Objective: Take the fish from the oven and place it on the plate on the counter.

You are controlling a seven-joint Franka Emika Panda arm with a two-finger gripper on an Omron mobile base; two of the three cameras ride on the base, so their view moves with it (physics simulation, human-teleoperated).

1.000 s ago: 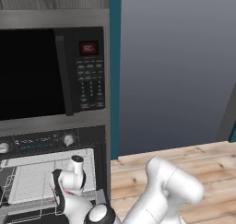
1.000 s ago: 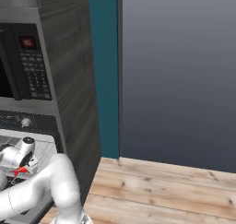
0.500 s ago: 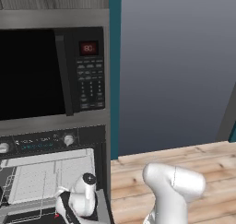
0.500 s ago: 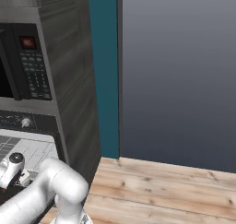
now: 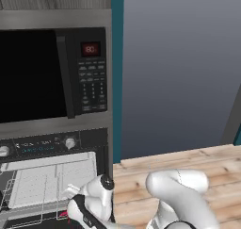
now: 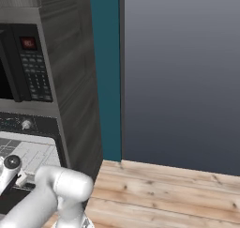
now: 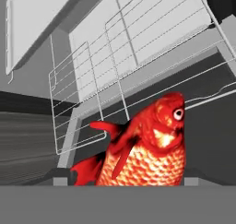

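The red-orange fish (image 7: pixel 147 144) looms close at the bottom of the hand view, head up and to the right, in front of the oven's wire rack (image 7: pixel 138 48). My gripper (image 5: pixel 75 209) is low at the mouth of the oven (image 5: pixel 42 145), and a sliver of red shows beside it. The jaws stand wide with the fish between them, and it stays with the hand, so the gripper is shut on it. My fingertips show on either side of the fish. The plate and the counter are out of view.
A black-fronted microwave (image 5: pixel 52 72) with a keypad and red display sits above the oven. To the right run a teal wall strip (image 6: pixel 105 81), a grey wall (image 6: pixel 187 72) and the light wooden plank floor (image 6: pixel 164 189). My folded white arm (image 5: pixel 179 190) fills the lower foreground.
The hand has dropped and drawn back to the right, out of the oven cavity, with the red fish still at it. The elbow has folded lower.
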